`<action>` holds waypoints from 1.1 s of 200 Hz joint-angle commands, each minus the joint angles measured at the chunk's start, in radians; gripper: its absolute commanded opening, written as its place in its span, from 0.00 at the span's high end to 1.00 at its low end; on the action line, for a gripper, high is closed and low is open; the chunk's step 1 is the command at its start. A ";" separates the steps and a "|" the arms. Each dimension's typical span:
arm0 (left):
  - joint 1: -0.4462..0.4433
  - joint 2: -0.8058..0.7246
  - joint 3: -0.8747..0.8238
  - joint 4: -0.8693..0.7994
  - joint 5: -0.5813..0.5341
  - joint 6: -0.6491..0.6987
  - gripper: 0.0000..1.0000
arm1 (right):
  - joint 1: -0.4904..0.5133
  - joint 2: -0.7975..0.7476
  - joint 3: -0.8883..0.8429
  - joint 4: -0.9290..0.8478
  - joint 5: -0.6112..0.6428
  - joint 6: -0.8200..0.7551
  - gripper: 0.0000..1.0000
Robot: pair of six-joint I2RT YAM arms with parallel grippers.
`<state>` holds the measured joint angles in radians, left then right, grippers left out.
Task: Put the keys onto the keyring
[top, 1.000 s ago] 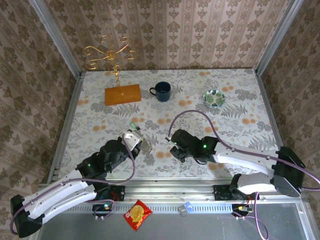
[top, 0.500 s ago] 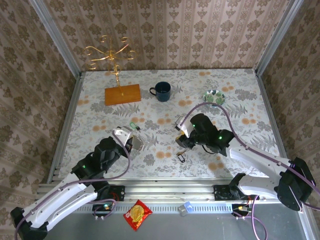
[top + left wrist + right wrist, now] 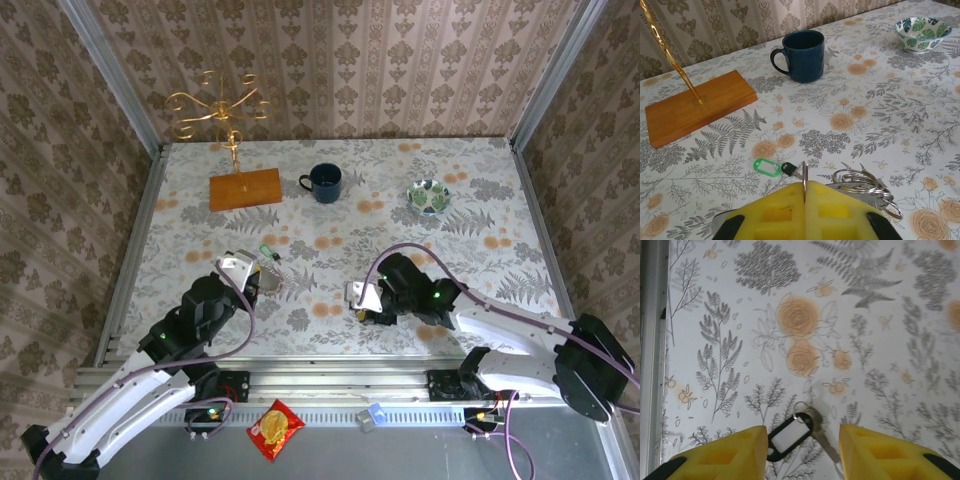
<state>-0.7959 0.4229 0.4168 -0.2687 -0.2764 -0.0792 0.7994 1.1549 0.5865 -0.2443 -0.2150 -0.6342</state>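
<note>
left gripper (image 3: 804, 192) pads pressed together, pinching the keyring (image 3: 804, 172) edge-on, lower centre; right gripper (image 3: 802, 437) jaws spread over the white-tagged key (image 3: 789, 437); risk: they close on the tag and the key swings loose.

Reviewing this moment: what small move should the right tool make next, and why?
Probably lower the right tool a little and close on the black-framed tag key. Its jaws stand open on either side of that key, which lies flat on the table, ungripped. The left tool is shut on what looks like a thin metal ring, so a key is what's missing.
</note>
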 commanded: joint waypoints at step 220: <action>0.019 -0.032 -0.016 0.117 0.091 0.011 1.00 | 0.073 0.383 0.163 -0.018 0.173 -0.105 0.69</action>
<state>-0.7837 0.4080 0.4034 -0.2081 -0.1940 -0.0784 0.8635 1.5208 0.7197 -0.2501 -0.0750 -0.7300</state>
